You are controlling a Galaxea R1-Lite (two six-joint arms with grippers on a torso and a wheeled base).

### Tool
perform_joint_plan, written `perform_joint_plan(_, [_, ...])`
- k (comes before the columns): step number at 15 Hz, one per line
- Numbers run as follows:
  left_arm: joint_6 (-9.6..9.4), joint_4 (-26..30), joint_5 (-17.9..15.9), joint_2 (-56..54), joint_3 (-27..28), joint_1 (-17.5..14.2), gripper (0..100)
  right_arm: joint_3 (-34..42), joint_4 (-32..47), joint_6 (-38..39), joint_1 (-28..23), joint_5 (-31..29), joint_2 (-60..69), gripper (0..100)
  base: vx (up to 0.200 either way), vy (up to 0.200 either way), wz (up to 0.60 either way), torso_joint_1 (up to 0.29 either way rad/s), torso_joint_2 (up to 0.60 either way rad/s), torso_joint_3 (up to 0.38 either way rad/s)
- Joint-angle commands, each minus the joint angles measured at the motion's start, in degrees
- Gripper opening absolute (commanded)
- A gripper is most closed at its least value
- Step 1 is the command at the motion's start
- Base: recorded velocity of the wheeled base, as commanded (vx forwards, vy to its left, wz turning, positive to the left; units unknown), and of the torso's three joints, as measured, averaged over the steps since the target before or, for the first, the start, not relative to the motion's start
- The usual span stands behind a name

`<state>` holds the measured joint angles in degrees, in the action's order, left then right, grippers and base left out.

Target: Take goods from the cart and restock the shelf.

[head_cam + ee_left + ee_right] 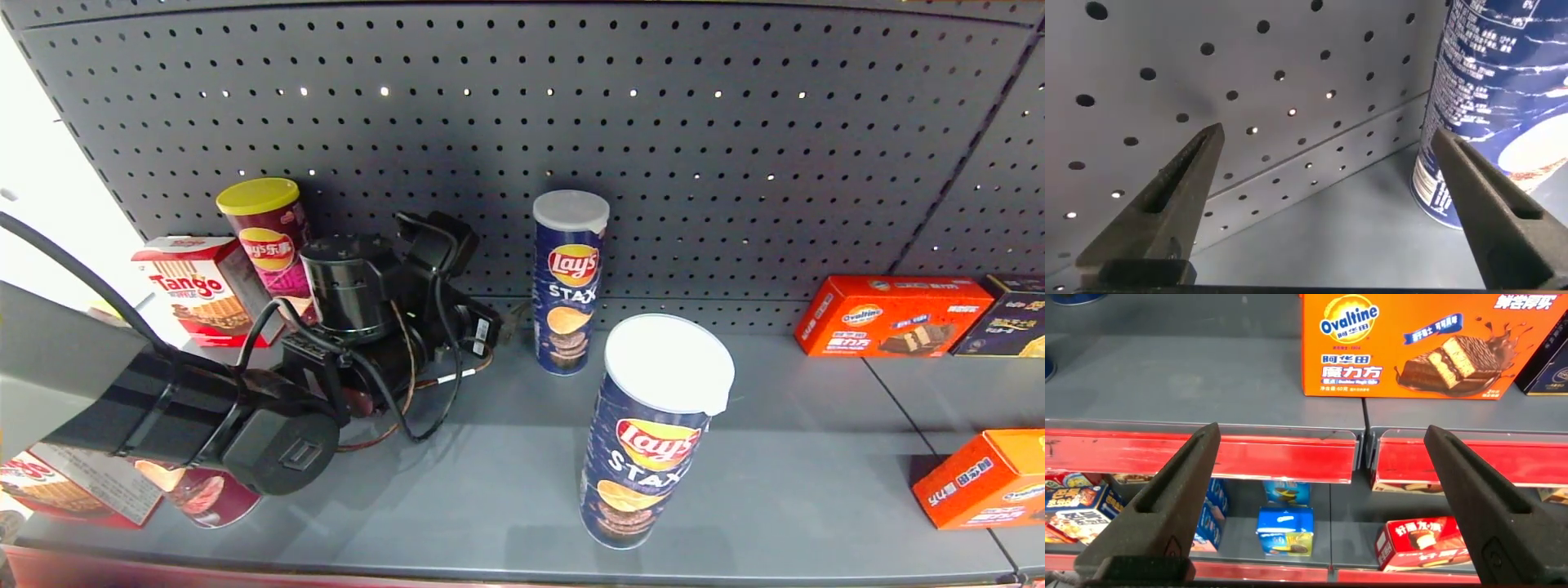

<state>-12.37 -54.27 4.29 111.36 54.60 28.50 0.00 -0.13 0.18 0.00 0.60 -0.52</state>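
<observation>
The left arm (204,416) lay low over the left part of the grey shelf (490,490), stretched toward the pegboard back (653,122). The left fingers (1167,196) were spread wide with nothing between them, pointing at the foot of the pegboard. The rear blue chip can (570,282) stood upright just beside one finger, apart from it. A second blue chip can (653,433) stood upright nearer the shelf's front edge, well apart from the first. At the rear left a maroon can with a yellow lid (265,237) stood next to a red and white wafer box (196,286). On the right lay a rear orange box (890,314), a dark box (1012,327) beside it, and a front orange box (980,482). The right fingers (1167,498) were also spread wide and held nothing. They faced the shelf's red price strip (1282,453), with a blue packet (1286,531) and a red box (1425,543) on the lower shelf beneath.
</observation>
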Motion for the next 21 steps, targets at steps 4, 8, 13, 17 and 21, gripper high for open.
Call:
perform_joint_plan(4, [0.07,0.13,0.19,2.98,0.59,1.64,100,0.00,-0.04,-0.01,0.00,0.02,-0.09,100,0.000,0.000,0.00,0.000,0.00,0.000])
perform_joint_plan(8, [0.16,0.22,0.19,3.16,0.59,2.08,100,0.00,-0.04,-0.01,0.00,0.02,-0.09,100,0.000,0.000,0.00,0.000,0.00,0.000])
perform_joint_plan(13, [0.16,-0.04,0.19,3.78,0.59,2.61,100,0.00,-0.04,-0.01,0.00,0.02,-0.09,100,0.000,0.000,0.00,0.000,0.00,0.000])
perform_joint_plan(17, [0.24,-0.04,0.28,3.78,0.59,2.35,100,0.00,-0.04,-0.01,0.00,0.02,-0.09,100,0.000,0.000,0.00,0.000,0.00,0.000])
perform_joint_plan(21, [0.24,0.04,1.25,3.60,0.59,1.03,100,0.00,-0.04,-0.01,0.00,0.02,-0.09,100,0.000,0.000,0.00,0.000,0.00,0.000])
